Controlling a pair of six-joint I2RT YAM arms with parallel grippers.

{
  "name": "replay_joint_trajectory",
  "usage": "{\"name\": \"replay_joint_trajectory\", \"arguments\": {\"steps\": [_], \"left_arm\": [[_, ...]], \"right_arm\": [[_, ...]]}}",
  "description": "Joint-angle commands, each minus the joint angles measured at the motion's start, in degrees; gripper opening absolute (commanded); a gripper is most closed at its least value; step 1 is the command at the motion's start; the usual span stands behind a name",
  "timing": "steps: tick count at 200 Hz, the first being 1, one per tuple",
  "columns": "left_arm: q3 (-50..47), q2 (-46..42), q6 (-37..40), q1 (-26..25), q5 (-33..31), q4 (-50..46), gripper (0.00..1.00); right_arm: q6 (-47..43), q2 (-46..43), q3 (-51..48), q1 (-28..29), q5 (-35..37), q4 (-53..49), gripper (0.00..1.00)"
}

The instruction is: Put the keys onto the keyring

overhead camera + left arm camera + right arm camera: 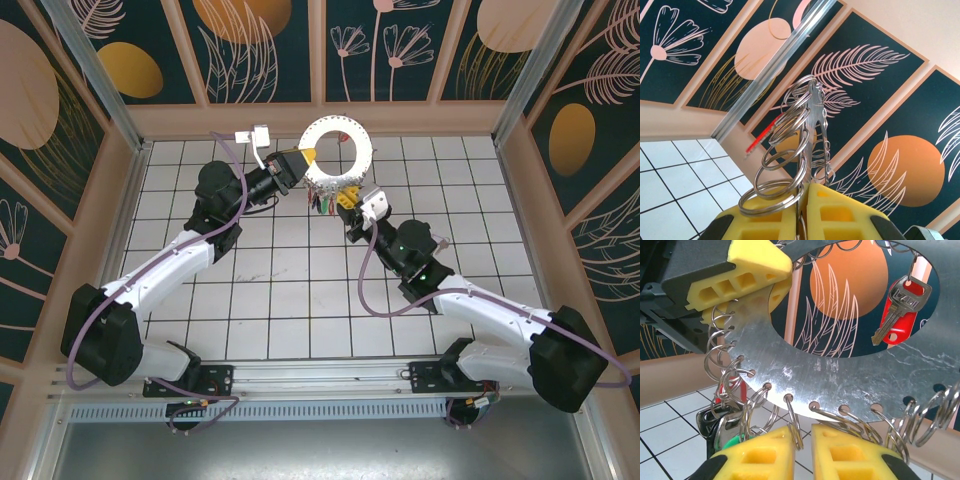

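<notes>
The keyring (362, 150), a flat silvery disc with an open middle and a row of holes round its rim, is held in the air above the far part of the white tiled counter (270, 290), near the back wall. The left tool (308, 162) is pressed together on the ring's left edge, its yellow fingers (740, 275) pinching the metal from both faces. From the left wrist, the ring is seen edge-on, rising from between those fingers. Small split rings (757, 405) hang through the holes along the rim, crowded one beside another. The right tool (802, 440) sits just under the ring's lower edge. Its two yellow fingers stand close together with a narrow gap, and one split ring dips into that gap. Whether the fingers actually pinch it cannot be told. From above, the keys (322, 200) dangle in a small bunch beneath the ring, between the two tools. In the right wrist view a green key head (734, 442) and a black one (707, 422) belong to that bunch, at the lower left of the rim, just beside one of the right tool's fingers. A red-headed key (900, 307) hangs apart from them on a split ring at the far side of the rim, seen through the open middle.
</notes>
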Motion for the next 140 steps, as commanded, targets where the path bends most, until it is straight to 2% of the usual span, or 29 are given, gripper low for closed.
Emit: {"name": "replay_joint_trajectory", "arguments": {"steps": [1,23,60,97,140], "left_arm": [[0.5,-0.2,-0.8,-0.4,0.4,3.6,0.0],[0.4,-0.1,-0.8,-0.4,0.2,3.6,0.0],[0.1,-0.4,-1.2,-0.3,-1.4,2.9,0.0],[-1.0,-0.4,-3.6,-0.4,-8.1,-1.5,0.03],[-6.2,0.9,-13.4,-0.4,-12.1,0.8,0.03]], "right_arm": [[0.9,0.1,0.7,-0.4,-1.5,3.0,0.15],[1.0,0.1,0.9,-0.4,-1.8,3.1,0.13],[1.8,0.0,0.5,-0.5,-1.4,2.8,0.0],[3.5,-0.7,0.4,-0.4,-1.2,0.3,0.0],[6.6,-1.1,0.3,-0.7,0.5,-1.0,0.0]]}}
